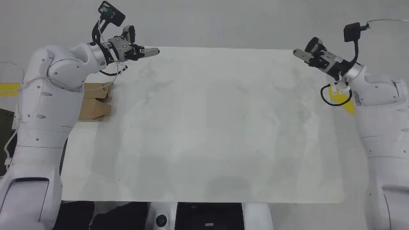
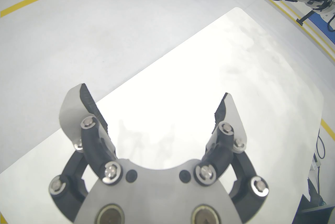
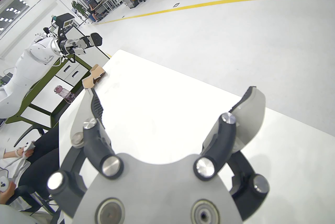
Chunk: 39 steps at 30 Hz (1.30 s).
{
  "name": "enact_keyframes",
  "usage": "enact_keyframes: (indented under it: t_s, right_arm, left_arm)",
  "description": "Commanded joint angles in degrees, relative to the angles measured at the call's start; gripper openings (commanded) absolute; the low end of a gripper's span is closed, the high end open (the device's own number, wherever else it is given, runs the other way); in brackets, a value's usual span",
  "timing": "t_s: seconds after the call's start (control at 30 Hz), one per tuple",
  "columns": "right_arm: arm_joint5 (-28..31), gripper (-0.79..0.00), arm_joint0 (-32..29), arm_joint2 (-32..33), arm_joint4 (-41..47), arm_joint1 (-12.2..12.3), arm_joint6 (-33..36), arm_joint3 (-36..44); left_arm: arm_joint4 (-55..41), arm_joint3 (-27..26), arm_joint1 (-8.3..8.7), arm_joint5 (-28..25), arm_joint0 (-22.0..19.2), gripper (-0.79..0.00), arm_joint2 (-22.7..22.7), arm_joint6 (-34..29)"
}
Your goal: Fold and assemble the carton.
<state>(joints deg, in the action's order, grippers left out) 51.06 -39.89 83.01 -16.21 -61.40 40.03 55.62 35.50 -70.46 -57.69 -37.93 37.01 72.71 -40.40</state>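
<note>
While left fingers (image 2: 70,110) and right fingers (image 3: 255,107) spread open, brown carton (image 1: 96,100) lies partly folded, at table's (image 1: 211,134) left edge

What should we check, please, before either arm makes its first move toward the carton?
1. Left gripper open and empty: ok.
2. Right gripper open and empty: ok.
3. Carton in a grip: not ok; it lies untouched by the left edge of the table.
4. Carton resting fully on the table: cannot tell.
5. Carton folded: not ok; it looks only partly folded.
</note>
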Motion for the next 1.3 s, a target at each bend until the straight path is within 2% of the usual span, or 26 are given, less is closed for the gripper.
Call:
enact_keyframes:
  t_s: [0.0,0.87,1.03,1.27]
  right_arm:
    - [0.0,0.0,0.0,0.0,0.0,0.0,0.0,0.0]
    - [0.0,0.0,0.0,0.0,0.0,0.0,0.0,0.0]
    - [0.0,0.0,0.0,0.0,0.0,0.0,0.0,0.0]
    - [0.0,0.0,0.0,0.0,0.0,0.0,0.0,0.0]
  left_arm:
    - [0.0,0.0,0.0,0.0,0.0,0.0,0.0,0.0]
    - [-0.46,-0.25,0.07,0.89,0.3,0.0,0.37,0.09]
    - [-3.74,-2.48,0.86,2.81,0.49,0.0,2.88,-3.67]
    - [-9.3,-1.69,1.8,6.51,-0.41,0.0,5.5,-10.57]
